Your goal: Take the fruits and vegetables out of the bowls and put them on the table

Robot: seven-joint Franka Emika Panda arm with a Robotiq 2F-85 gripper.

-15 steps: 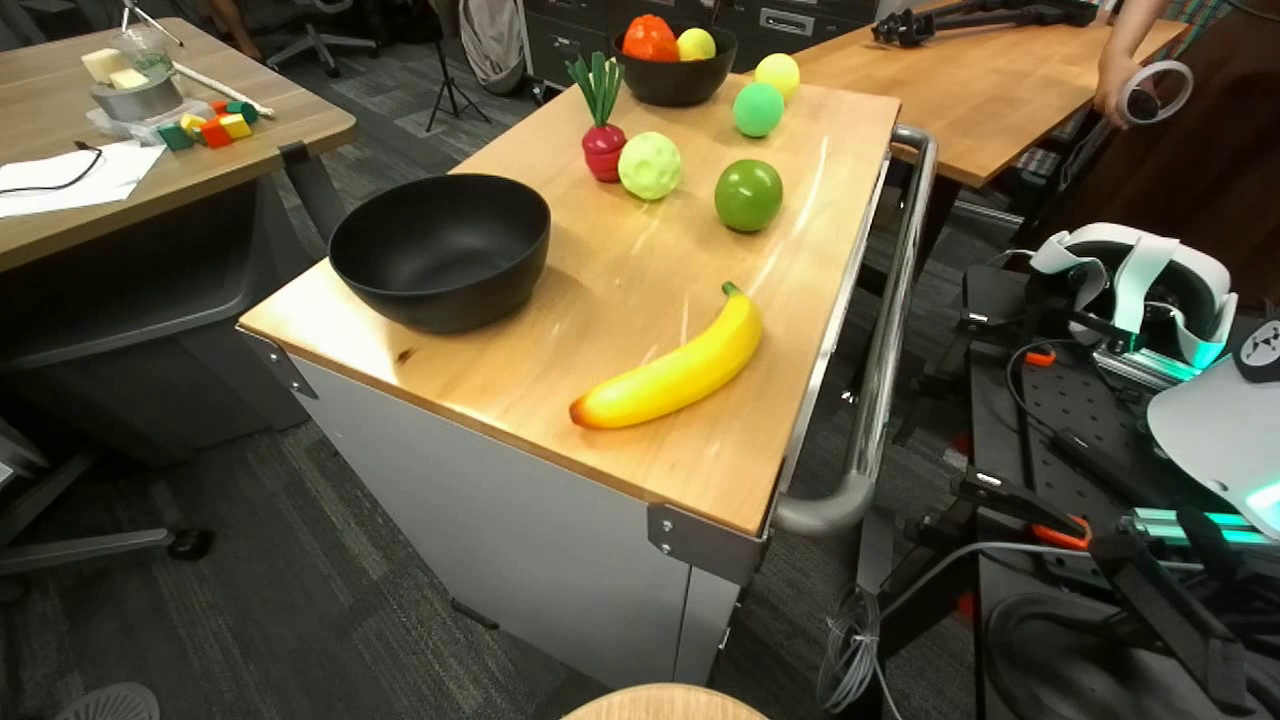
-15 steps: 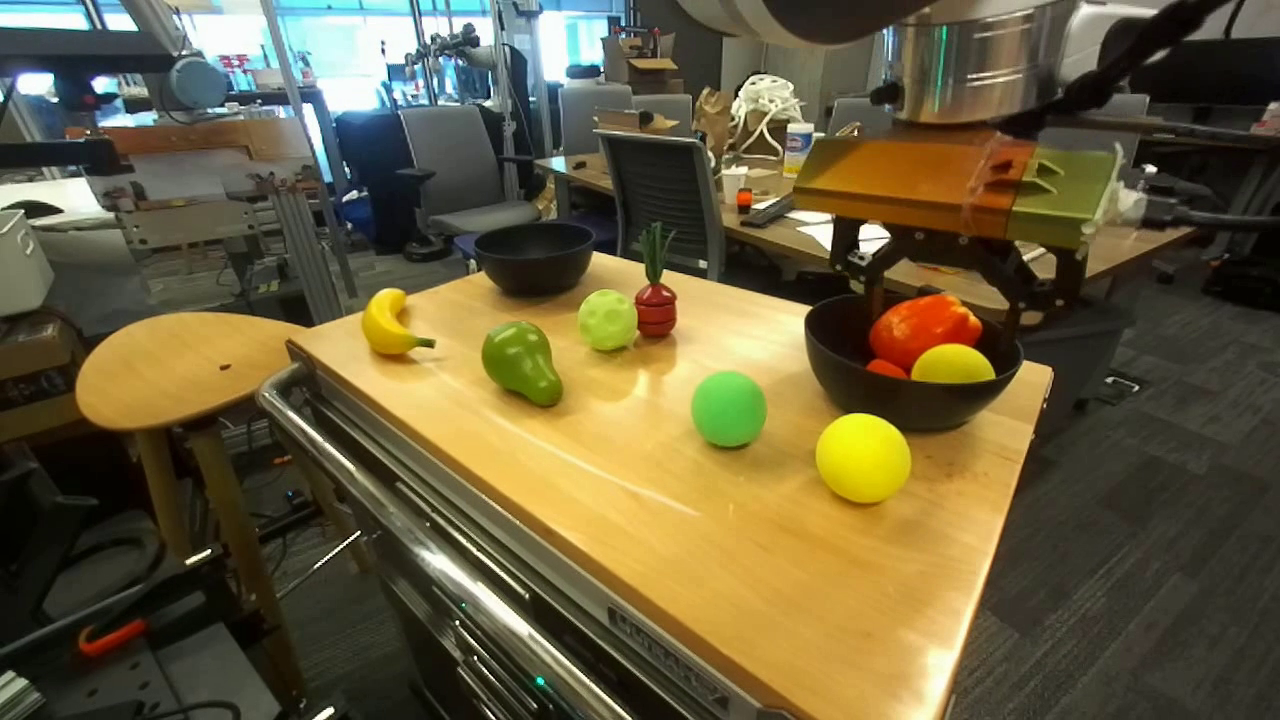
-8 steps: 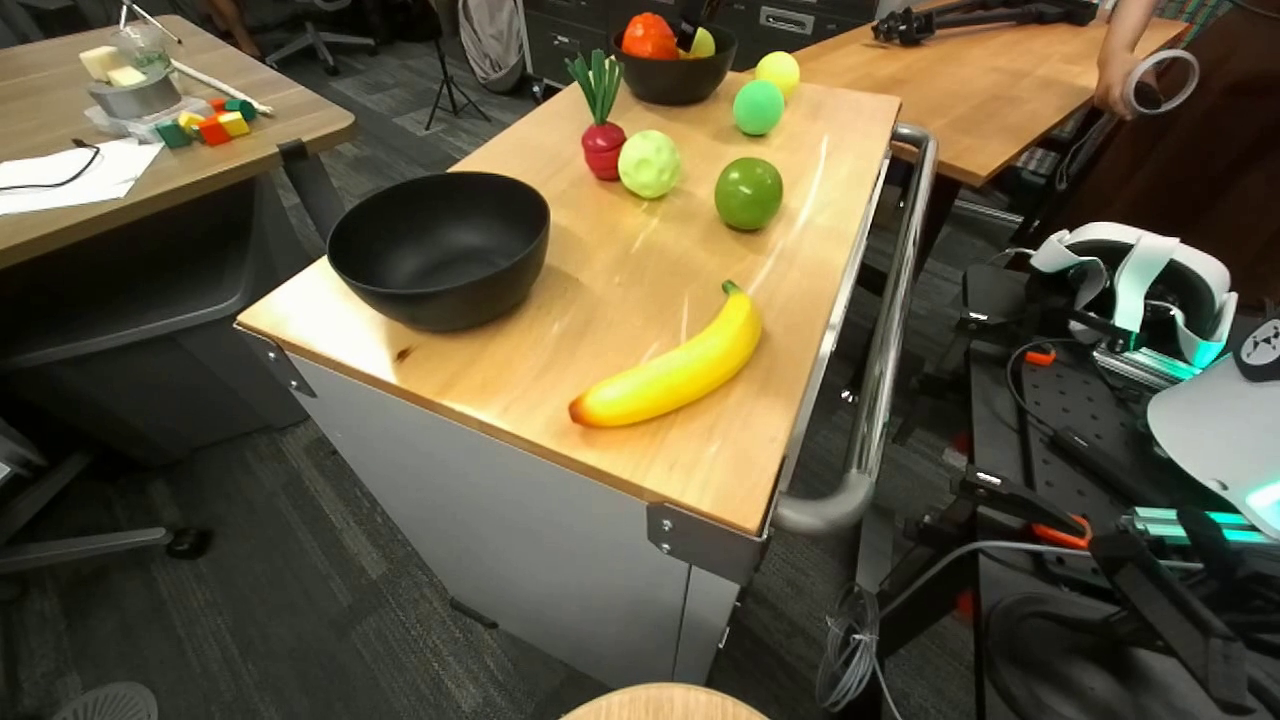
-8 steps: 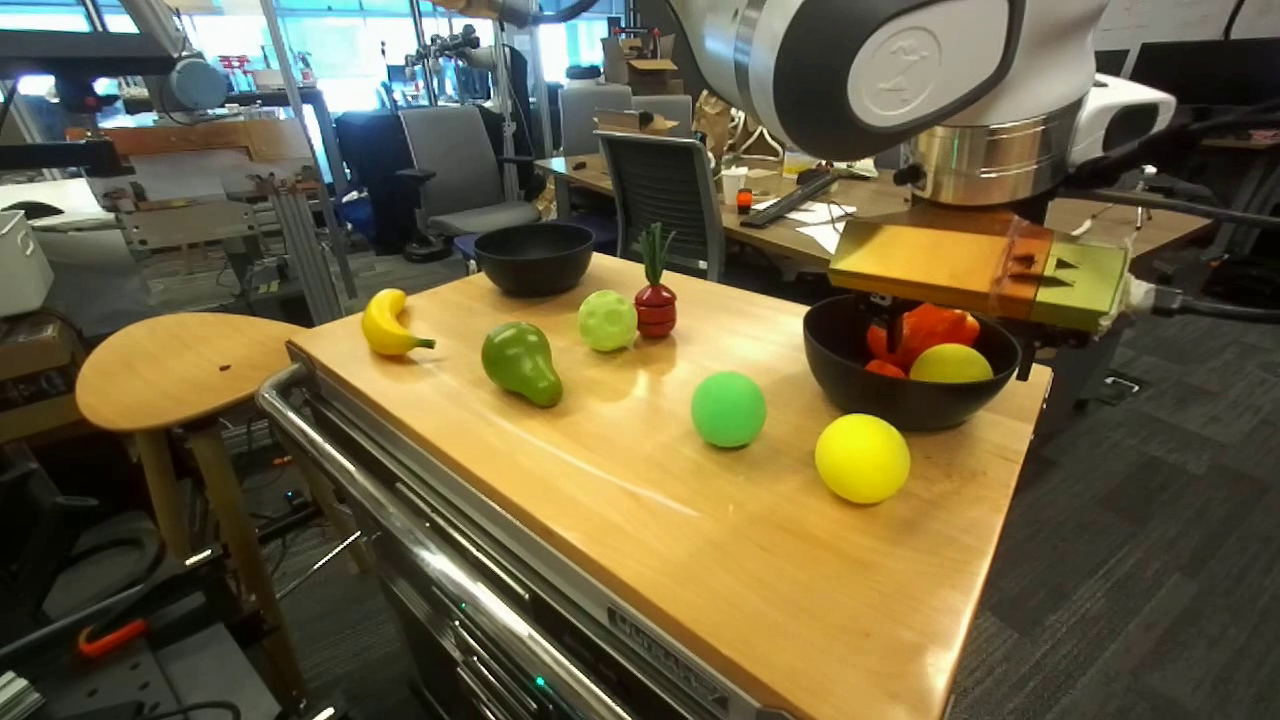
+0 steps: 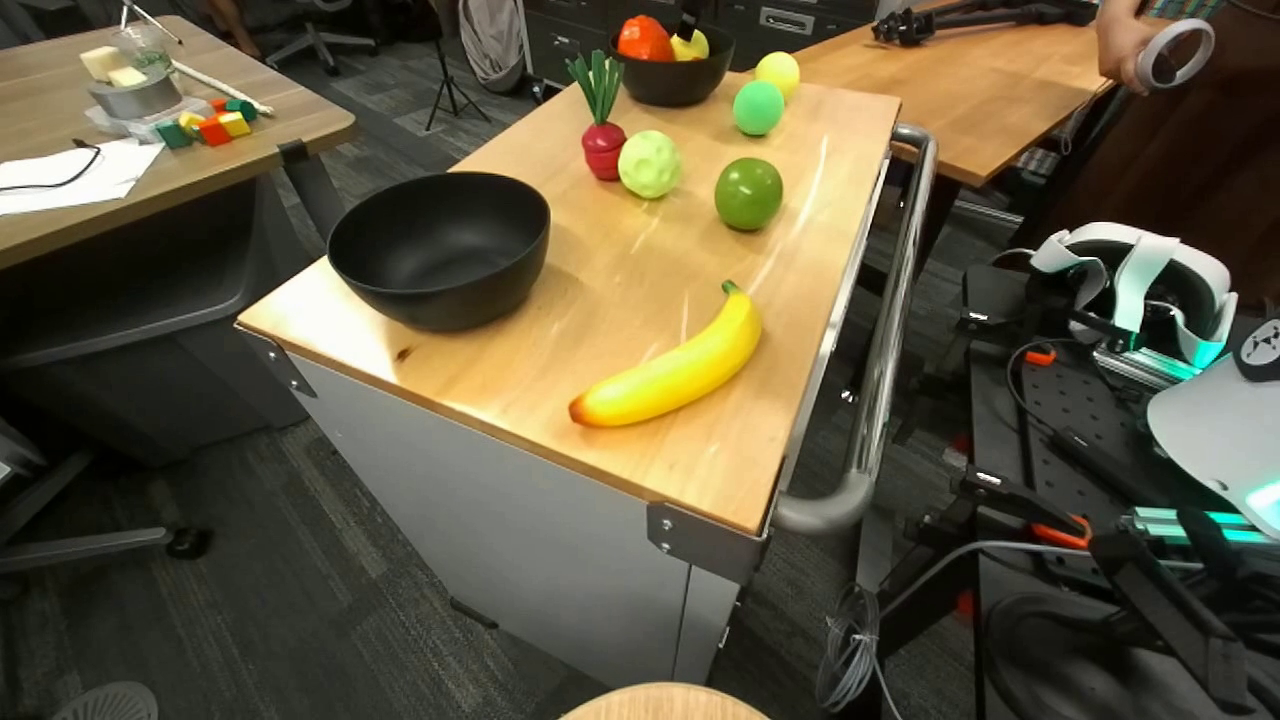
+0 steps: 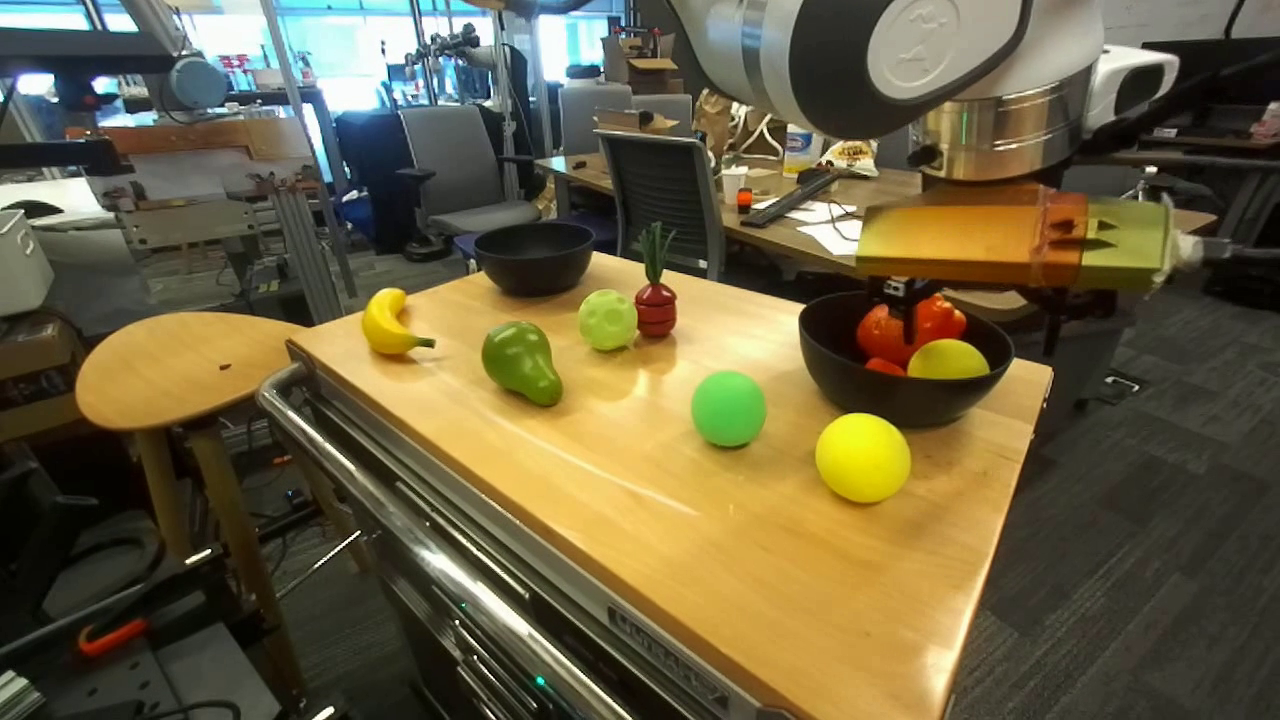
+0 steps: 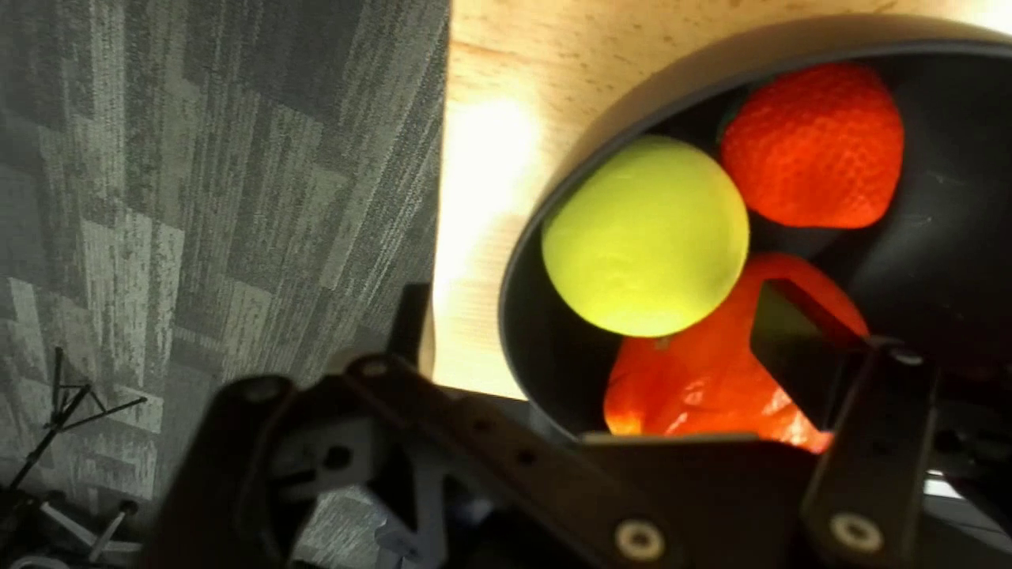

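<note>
- In an exterior view, find the gripper [image 6: 981, 338] at right, low over the black bowl [image 6: 850, 385] of produce, with jaws spread wide and grip free.
- In wrist view, see one finger [image 7: 798, 363] in front of the orange-red pepper [image 7: 696, 371], the other past the bowl's rim; cannot tell contact with the pepper.
- Inside that bowl, alongside the pepper: lime-yellow ball [image 7: 646, 237], with strawberry [image 7: 814, 150] to its right.
- On the wooden tabletop [image 6: 720, 580], in an exterior view: yellow ball [image 6: 863, 458] at near right, just beside the bowl; green ball [image 6: 729, 409] left of that.
- Farther left: green pear-shaped fruit [image 6: 520, 362] on its side; beyond it, pale-green dimpled ball [image 6: 607, 320] just beside red root vegetable [image 6: 656, 304], upright, leaves on top.
- At left end: banana [image 6: 382, 325]; on the far side, another black bowl [image 6: 535, 277].
- In an exterior view, note steel rail [image 5: 888, 320] along the tabletop's right edge, white headset [image 5: 1145, 275] farther right.
- Around, in an exterior view: wooden stool [image 6: 185, 375] at left, gray office chair [image 6: 665, 190] on far side, patterned carpet [image 6: 1150, 560] at right.
</note>
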